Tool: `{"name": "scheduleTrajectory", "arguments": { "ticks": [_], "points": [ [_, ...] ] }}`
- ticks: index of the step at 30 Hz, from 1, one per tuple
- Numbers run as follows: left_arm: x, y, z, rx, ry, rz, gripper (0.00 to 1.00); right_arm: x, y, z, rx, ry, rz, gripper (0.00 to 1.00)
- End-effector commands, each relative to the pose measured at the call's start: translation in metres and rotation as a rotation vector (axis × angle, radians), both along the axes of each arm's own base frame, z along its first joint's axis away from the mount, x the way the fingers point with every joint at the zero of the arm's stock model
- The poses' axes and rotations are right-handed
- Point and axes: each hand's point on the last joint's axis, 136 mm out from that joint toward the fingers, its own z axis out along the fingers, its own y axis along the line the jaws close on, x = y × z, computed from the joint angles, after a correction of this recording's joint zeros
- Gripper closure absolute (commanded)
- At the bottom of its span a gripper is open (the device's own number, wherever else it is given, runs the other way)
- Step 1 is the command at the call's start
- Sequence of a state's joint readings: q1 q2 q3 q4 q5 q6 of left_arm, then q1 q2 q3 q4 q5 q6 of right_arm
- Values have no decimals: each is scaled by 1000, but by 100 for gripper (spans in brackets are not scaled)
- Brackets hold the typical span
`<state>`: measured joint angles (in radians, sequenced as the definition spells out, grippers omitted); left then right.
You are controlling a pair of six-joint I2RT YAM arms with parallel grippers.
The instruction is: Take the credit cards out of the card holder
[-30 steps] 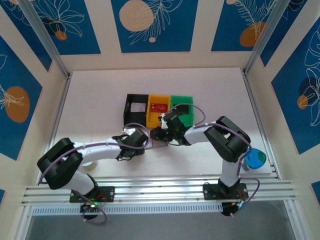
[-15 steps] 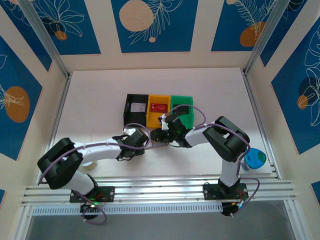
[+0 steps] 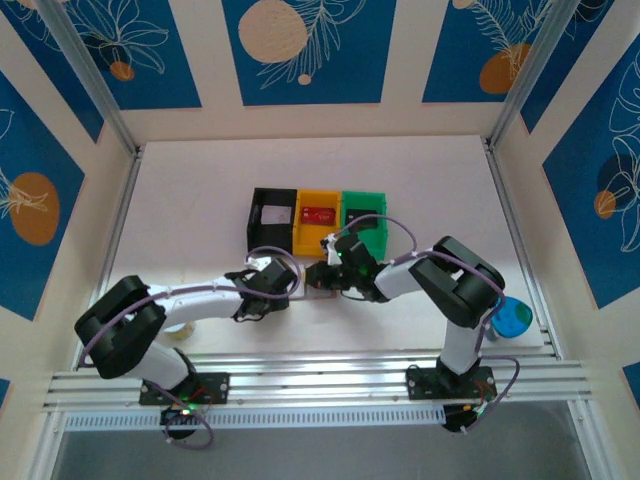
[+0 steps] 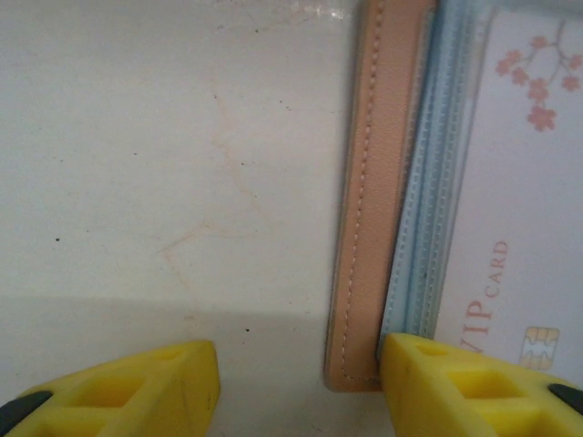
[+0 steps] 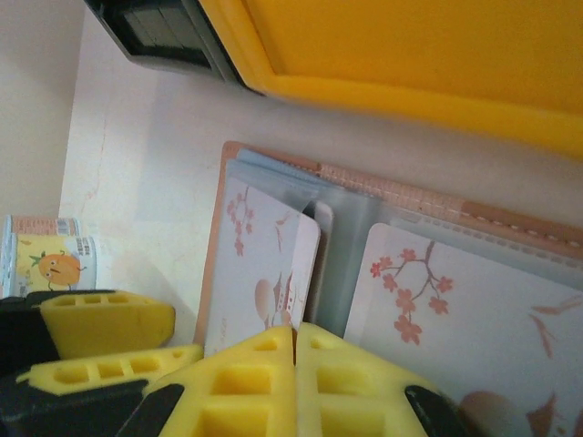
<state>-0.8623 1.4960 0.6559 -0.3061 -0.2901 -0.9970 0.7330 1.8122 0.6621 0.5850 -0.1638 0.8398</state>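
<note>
The tan card holder (image 3: 314, 287) lies open on the table between my two grippers. Its leather edge (image 4: 378, 182) and grey-blue pockets run up the left wrist view, with a pale "VIP" credit card (image 4: 519, 228) inside. My left gripper (image 4: 296, 382) is open, and its right finger (image 4: 465, 391) rests on the holder's near corner. My right gripper (image 5: 296, 341) is shut on the edge of a blossom-printed credit card (image 5: 260, 264), which stands up out of its pocket. A second blossom card (image 5: 455, 300) lies flat in the other pocket.
Black (image 3: 272, 215), yellow (image 3: 318, 217) and green (image 3: 366, 213) bins stand in a row just behind the holder; the yellow bin's wall (image 5: 410, 55) is close above it. A small can with an orange print (image 5: 50, 250) stands left. A blue-green round object (image 3: 512, 318) sits near the right arm's base.
My right gripper has moved slightly across the open holder, and its jaws have closed on the card's edge. The left arm has not moved.
</note>
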Motion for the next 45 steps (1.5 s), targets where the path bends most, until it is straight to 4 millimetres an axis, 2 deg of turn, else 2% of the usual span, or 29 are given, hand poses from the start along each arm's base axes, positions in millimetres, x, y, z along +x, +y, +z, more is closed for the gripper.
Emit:
{"name": "scheduleTrajectory", "arguments": {
  "ticks": [1, 5, 19, 32, 45],
  "points": [
    [-31, -5, -47, -34, 161, -38, 48, -25, -8, -10, -27, 75, 45, 97],
    [-31, -6, -47, -34, 165, -41, 48, -23, -13, -4, -22, 70, 35, 100],
    [-29, -9, -45, -38, 165, -46, 48, -22, -27, 12, -7, 62, 11, 100],
    [-28, -12, -45, -43, 168, -49, 48, -28, -40, 16, 4, 70, -8, 100],
    [-24, -20, -31, -89, 148, -51, 48, -34, -54, 29, 29, 53, -16, 100]
  ]
}}
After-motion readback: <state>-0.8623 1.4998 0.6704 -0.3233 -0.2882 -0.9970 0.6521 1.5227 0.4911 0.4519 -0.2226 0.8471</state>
